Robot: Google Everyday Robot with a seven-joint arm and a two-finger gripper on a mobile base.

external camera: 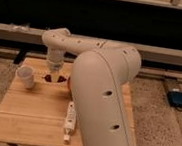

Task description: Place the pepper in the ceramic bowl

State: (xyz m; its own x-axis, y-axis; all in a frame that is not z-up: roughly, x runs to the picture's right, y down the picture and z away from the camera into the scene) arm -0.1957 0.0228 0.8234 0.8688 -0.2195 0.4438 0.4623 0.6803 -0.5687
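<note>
My gripper (54,72) hangs down over the back of the wooden table (28,119), just right of the white cup. At its end I see small dark shapes (49,77) that are its fingers; I cannot tell whether the pepper is held or lying there. An orange-brown sliver of the ceramic bowl (68,81) shows just right of the gripper. The rest of the bowl is hidden behind my arm (103,84).
A small white cup (26,76) stands at the table's back left. A white elongated object (70,117) lies near the front middle, beside my arm. A dark wall and a ledge run behind the table. A blue object (178,98) lies on the floor at right.
</note>
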